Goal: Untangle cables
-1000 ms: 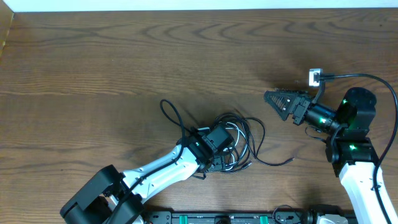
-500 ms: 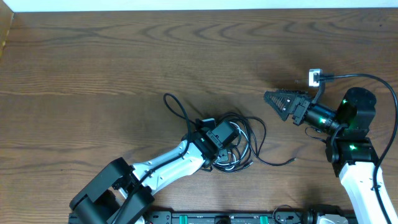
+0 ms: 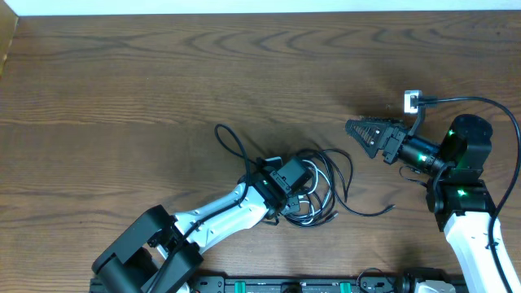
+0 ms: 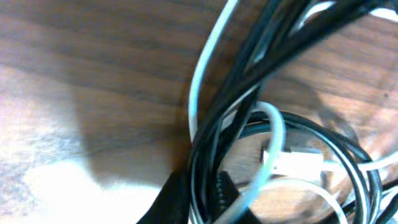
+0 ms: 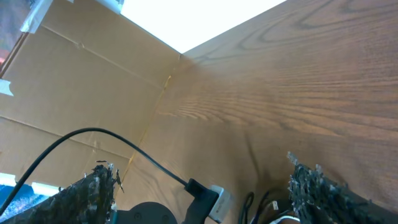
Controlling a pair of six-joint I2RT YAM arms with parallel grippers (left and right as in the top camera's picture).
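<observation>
The cables [image 3: 326, 175] lie in a tangled heap of black and white loops at the table's middle front. One black loop [image 3: 228, 140] reaches out to the right and a loose end [image 3: 383, 210] trails right. My left gripper [image 3: 299, 194] sits low in the heap. In the left wrist view it [image 4: 200, 202] is shut on a bundle of black and white cable strands [image 4: 249, 118], beside a white plug [image 4: 298, 163]. My right gripper [image 3: 358, 130] hangs open to the right of the heap. Nothing lies between its fingers [image 5: 317, 193].
A cardboard wall [image 3: 6, 41] stands at the table's left edge. A black rail [image 3: 285, 285] runs along the front edge. The right arm's own thick black cable [image 3: 480, 102] arcs over its wrist.
My left gripper has shifted slightly right into the heap and closed on the strands. The tangle's loops and loose right end have shifted a little. The right arm has not moved.
</observation>
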